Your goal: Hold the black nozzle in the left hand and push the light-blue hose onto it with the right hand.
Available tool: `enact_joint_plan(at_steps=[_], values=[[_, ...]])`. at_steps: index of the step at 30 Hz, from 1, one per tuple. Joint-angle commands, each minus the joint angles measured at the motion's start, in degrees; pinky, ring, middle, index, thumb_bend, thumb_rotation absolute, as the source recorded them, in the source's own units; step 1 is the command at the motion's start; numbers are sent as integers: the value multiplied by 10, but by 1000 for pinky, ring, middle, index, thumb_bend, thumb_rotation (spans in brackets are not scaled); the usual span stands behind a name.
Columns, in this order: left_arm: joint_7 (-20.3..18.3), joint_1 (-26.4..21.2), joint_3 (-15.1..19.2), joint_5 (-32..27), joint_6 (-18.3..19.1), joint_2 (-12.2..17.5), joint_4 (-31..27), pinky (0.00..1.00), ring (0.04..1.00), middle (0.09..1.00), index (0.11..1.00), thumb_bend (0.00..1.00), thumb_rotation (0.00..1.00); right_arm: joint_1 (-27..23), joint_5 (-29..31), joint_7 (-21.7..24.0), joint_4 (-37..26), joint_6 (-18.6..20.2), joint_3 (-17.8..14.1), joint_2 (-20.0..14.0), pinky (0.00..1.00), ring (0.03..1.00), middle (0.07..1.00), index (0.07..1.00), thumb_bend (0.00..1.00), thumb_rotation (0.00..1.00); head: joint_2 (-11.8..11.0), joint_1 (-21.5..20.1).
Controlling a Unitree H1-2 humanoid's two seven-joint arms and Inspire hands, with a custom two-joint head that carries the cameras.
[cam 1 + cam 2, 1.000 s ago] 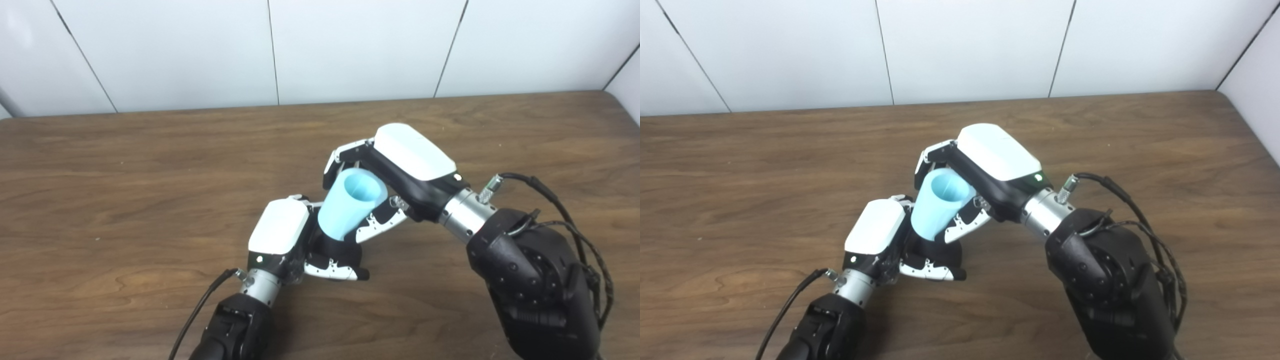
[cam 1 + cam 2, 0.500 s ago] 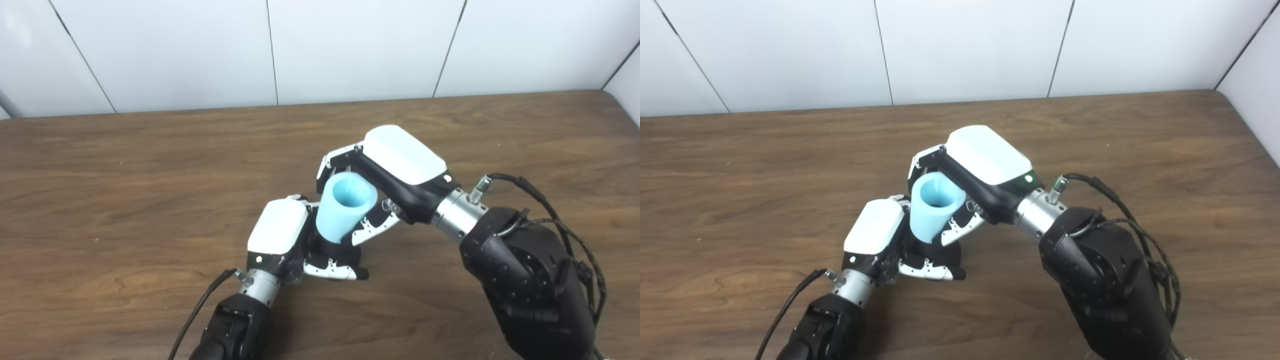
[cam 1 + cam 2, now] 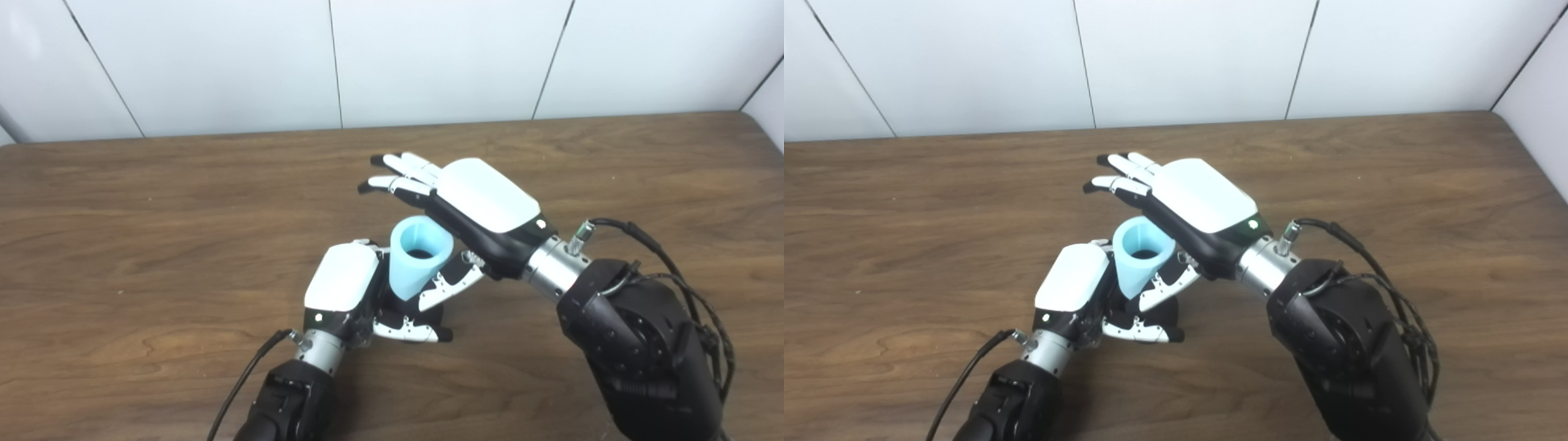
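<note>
My left hand (image 3: 343, 288) rests low on the wooden table (image 3: 153, 214), shut on the black nozzle (image 3: 436, 313), which is mostly hidden by its fingers. The light-blue hose (image 3: 419, 260), a short tapered tube, stands nearly upright with its narrow end on the nozzle and its open wide end facing up. My right hand (image 3: 474, 202) is open, palm down just above and behind the hose's top rim. Its fingers (image 3: 398, 174) stretch out flat to the upper left, and its thumb lies by the hose's right side. The hose also shows in the right eye view (image 3: 1140, 257).
A white panelled wall (image 3: 429, 55) runs along the table's far edge. The right forearm (image 3: 637, 343) with its black cables fills the lower right. A cable trails from the left wrist (image 3: 245, 380) at the bottom.
My right hand has opened, its fingers unfolding from around the hose and stretching flat. The hose has swung from tilted right to nearly upright and sits lower on the nozzle. The left hand has not moved.
</note>
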Motion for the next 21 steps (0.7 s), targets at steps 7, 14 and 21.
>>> enact_joint_plan(at_steps=[7, 14, 21], values=[[-4, 0, -4, 10, -2, 0, 8, 801, 621, 434, 527, 518, 0, -13, 11, -28, -10, -15, -20, 3, 919, 1000, 1000, 995, 978, 342, 0, 0], [-7, -1, -3, 9, 2, -4, 11, 807, 618, 442, 523, 519, 0, 4, 23, -26, -37, -12, -47, -10, 894, 1000, 1000, 967, 970, 337, -2, 3], [-7, -3, -1, 6, 2, -4, 15, 808, 614, 446, 518, 520, 0, 34, 56, -34, -69, -29, -81, -37, 871, 976, 963, 944, 942, 338, -4, 2]])
